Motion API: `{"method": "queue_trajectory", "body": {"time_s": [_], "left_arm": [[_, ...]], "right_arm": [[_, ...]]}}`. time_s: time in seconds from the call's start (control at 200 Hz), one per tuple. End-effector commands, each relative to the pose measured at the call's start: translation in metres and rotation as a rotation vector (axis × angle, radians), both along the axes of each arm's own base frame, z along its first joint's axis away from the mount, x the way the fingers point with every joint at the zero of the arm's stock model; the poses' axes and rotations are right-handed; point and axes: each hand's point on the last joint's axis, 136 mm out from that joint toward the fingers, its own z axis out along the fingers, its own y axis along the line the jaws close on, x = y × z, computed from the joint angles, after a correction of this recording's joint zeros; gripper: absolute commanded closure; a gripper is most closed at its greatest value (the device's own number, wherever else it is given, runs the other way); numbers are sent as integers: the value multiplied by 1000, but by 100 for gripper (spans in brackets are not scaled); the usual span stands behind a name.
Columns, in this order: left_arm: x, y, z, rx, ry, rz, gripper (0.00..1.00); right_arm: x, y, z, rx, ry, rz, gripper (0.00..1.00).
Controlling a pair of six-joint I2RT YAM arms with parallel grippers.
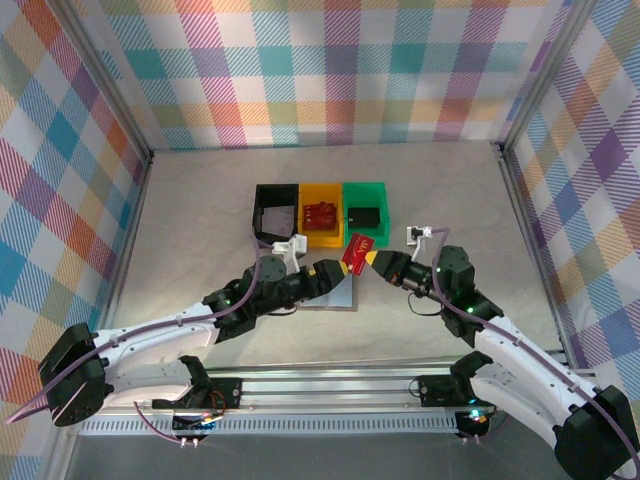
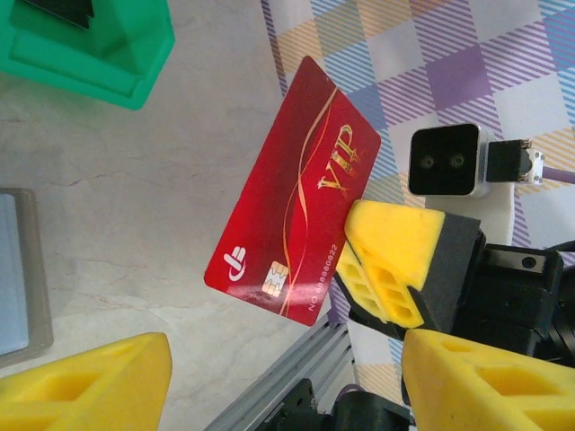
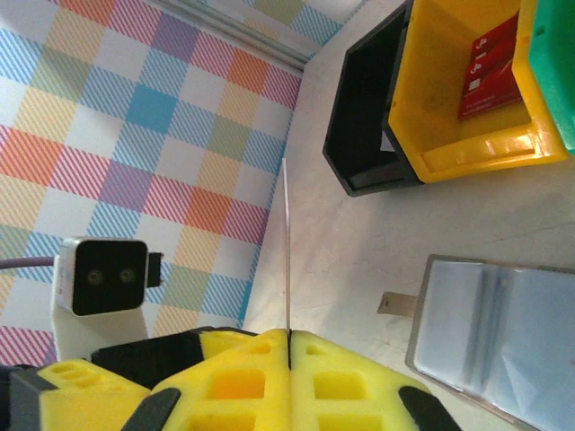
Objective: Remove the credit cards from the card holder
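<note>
The red credit card (image 1: 357, 252) with gold "VIP" lettering hangs in the air in front of the bins, my right gripper (image 1: 371, 259) shut on one of its long sides. In the right wrist view the card (image 3: 287, 242) is edge-on, pinched between the shut yellow fingertips (image 3: 341, 377). In the left wrist view its face (image 2: 292, 193) is plain, with the right gripper's fingers (image 2: 391, 260) clamped on it. My left gripper (image 2: 287, 386) stands open and empty just left of the card, above the grey card holder (image 1: 340, 298), which lies open and flat on the table (image 3: 494, 332).
Three bins stand in a row behind: black (image 1: 277, 212), yellow (image 1: 322, 232) with a red item inside (image 3: 490, 67), green (image 1: 365, 198) with a dark item. A small tan tab (image 3: 398, 305) lies by the holder. Checked walls enclose the table.
</note>
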Motion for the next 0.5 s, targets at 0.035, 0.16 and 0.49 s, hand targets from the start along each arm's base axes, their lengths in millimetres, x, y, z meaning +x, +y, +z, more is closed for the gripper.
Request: {"method": "queue_trajectory", "body": {"time_s": [0.035,0.16,0.49], "left_arm": [[3,-2,13,-77,-53,39,31],[4,-4,21,-136,-87,49,32],[3,-29,32,-246,-104,4,35]], "right_arm": [[2,-4,19,77,-39,-28,100],[1,-5,20,104,-35,-34,100],[-2,-1,27,148,-43,-17,100]]}}
